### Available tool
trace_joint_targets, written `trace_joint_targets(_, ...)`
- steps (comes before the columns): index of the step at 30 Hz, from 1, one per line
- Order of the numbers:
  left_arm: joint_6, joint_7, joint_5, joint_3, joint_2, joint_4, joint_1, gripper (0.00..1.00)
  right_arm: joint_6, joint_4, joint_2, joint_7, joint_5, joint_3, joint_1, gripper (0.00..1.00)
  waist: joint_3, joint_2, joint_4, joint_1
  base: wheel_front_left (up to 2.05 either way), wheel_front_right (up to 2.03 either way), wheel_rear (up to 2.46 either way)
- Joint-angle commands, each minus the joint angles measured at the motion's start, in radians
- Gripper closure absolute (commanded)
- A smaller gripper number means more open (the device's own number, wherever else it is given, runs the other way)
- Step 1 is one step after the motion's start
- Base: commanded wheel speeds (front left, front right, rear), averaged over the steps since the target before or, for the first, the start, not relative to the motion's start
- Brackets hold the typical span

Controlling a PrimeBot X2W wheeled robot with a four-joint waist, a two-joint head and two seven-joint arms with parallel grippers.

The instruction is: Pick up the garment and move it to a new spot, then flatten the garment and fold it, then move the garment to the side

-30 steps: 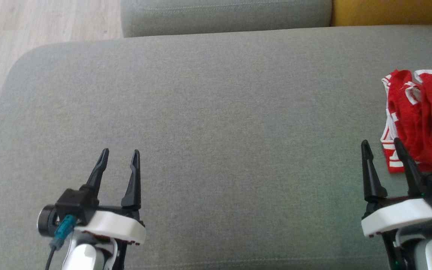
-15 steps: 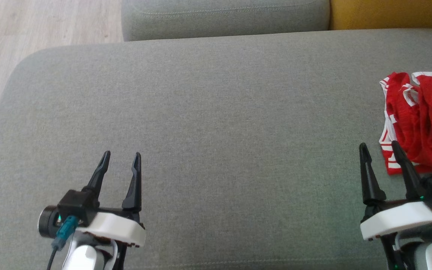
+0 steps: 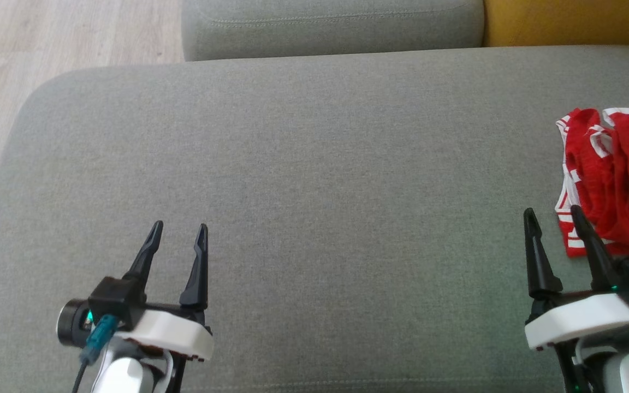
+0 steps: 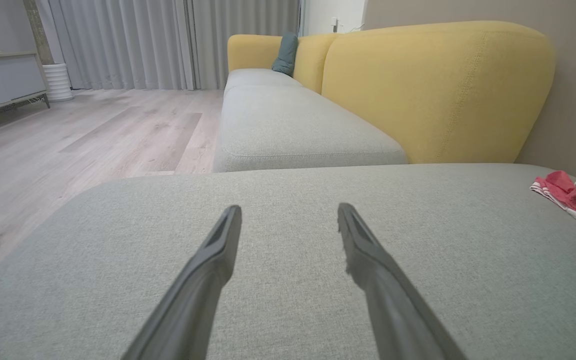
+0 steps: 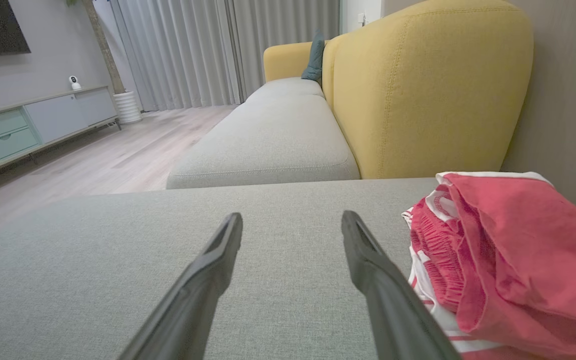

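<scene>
**A:** How do the claws stand?

**B:** The left gripper [image 3: 179,225] and the right gripper [image 3: 552,210] both hover with fingers apart, holding nothing.

**A:** And the garment?

**B:** The red garment [image 3: 620,174] lies loosely folded at three o'clock on the grey cushion [image 3: 314,164], just beside the right gripper, at its one o'clock. I'd judge it soft, light and floppy. The white-trimmed hem nearest the fingers looks the best pinch.

**A:** Room to move?

**B:** Bare cushion runs toward nine o'clock. Its rounded edge drops to the floor [image 3: 74,33] at ten.
</scene>
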Motion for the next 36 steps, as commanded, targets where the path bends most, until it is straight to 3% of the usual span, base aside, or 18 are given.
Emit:
trace_joint_targets(1, 0.005, -0.012, 0.005, 0.032, 0.015, -0.028, -0.03, 0.0, -0.001, -0.034, -0.005, 0.003, 0.006, 0.021, -0.022, 0.0, 0.001, 0.0, 0.001, 0.0, 0.0, 0.0, 0.0)
trace_joint_targets(18, 0.013, -0.012, 0.016, 0.022, 0.007, -0.04, -0.047, 0.0, -0.001, -0.049, -0.005, 0.016, 0.007, 0.02, -0.021, 0.0, 0.014, 0.0, 0.02, 0.0, 0.0, 0.0, 0.0)
trace_joint_targets(19, 0.009, 0.0, 0.01, -0.006, -0.001, -0.007, -0.003, 1.0, 0.0, -0.007, 0.0, 0.015, 0.008, 0.0, 0.0, 1.0, 0.013, 0.0, 0.02, 0.0, 0.0, 0.0, 0.0)
trace_joint_targets(23, 0.008, 0.003, 0.005, -0.007, -0.007, 0.055, 0.023, 1.0, 0.0, 0.063, 0.001, 0.015, 0.011, 0.007, 0.005, 1.0, 0.014, 0.0, 0.02, 0.0, 0.0, 0.0, 0.0)
trace_joint_targets(36, -0.01, 0.033, -0.153, 0.022, -0.007, 0.06, 0.013, 1.0, 0.0, 0.091, -0.009, 0.011, 0.173, 0.012, -0.014, 1.0, 0.007, 0.0, 0.016, 0.0, 0.0, 0.0, 0.0)
